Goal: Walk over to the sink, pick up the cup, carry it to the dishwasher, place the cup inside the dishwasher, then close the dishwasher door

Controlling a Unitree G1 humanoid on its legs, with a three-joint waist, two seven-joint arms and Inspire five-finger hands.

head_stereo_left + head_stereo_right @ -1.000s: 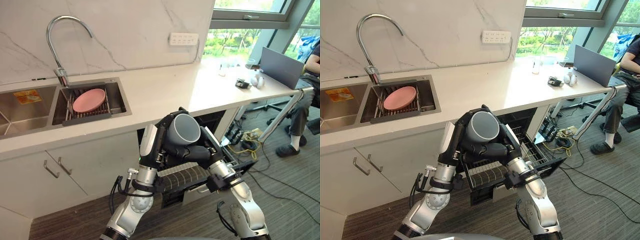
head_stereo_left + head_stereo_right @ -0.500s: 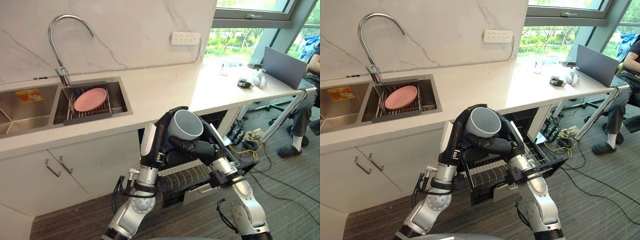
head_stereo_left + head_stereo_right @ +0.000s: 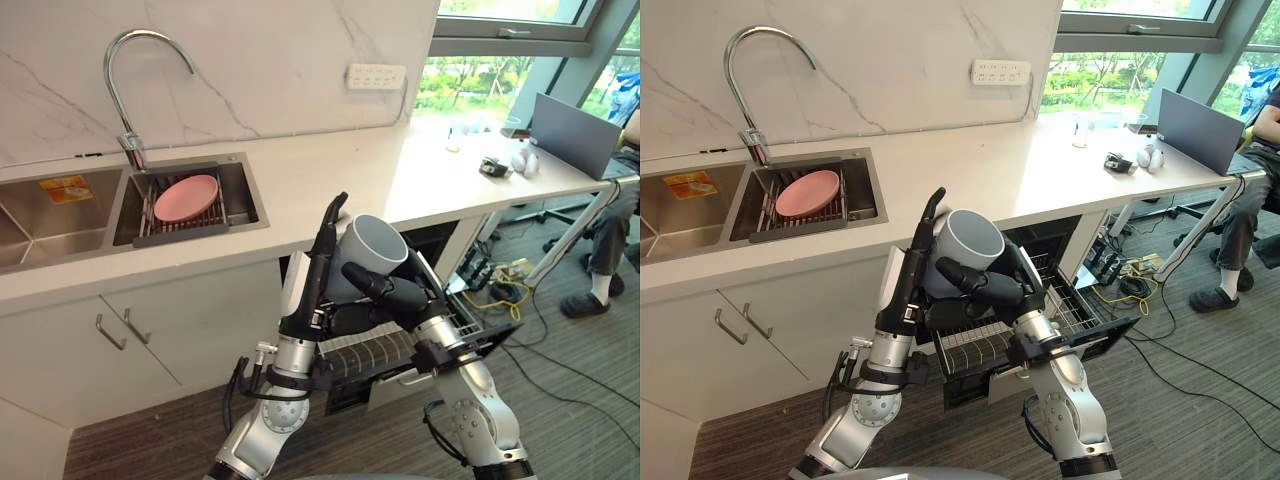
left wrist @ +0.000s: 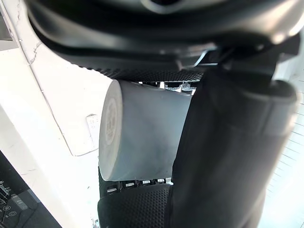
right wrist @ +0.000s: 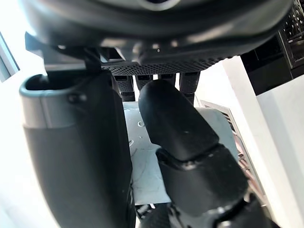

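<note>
The white countertop [image 3: 330, 180] is running across the scene, with the sink [image 3: 243, 190] lying well apart to the robot's left; so the walk to the sink and the pickup are looking done. The dishwasher [image 3: 1040, 238] is standing open under the counter just ahead, its rack [image 3: 980, 350] pulled out and its door [image 3: 1102, 318] hanging down; the carry is looking nearly finished.

The right hand [image 3: 395, 295] is wrapping its fingers and thumb round the grey cup [image 3: 368, 250], holding it tilted in the air above the rack, mouth facing up and away. The left hand [image 3: 315, 270] is standing beside it with fingers straight, lying flat against the cup's side rather than gripping.

A pink plate [image 3: 187, 197] is resting on the sink's drain rack, not part of the job. What is remaining, by my reading: lowering the cup into the rack, letting go, sliding the rack in, and swinging the door shut.
</note>
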